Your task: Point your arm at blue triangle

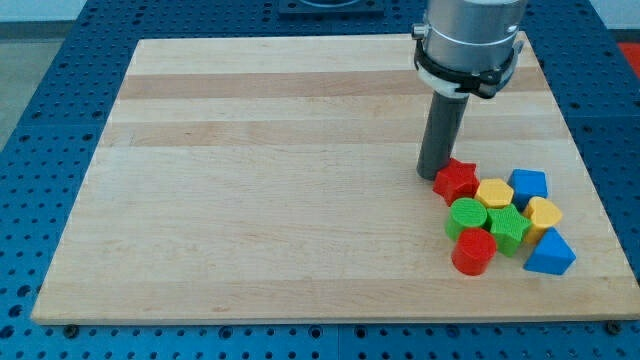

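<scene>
The blue triangle lies at the lower right of the wooden board, at the bottom right of a cluster of blocks. My tip rests on the board at the cluster's upper left, touching or nearly touching the red star. The tip is well up and to the left of the blue triangle, with several blocks between them.
The cluster also holds a yellow hexagon, a blue cube-like block, a yellow heart, a green cylinder, a green star and a red cylinder. The board's right edge runs close to the cluster.
</scene>
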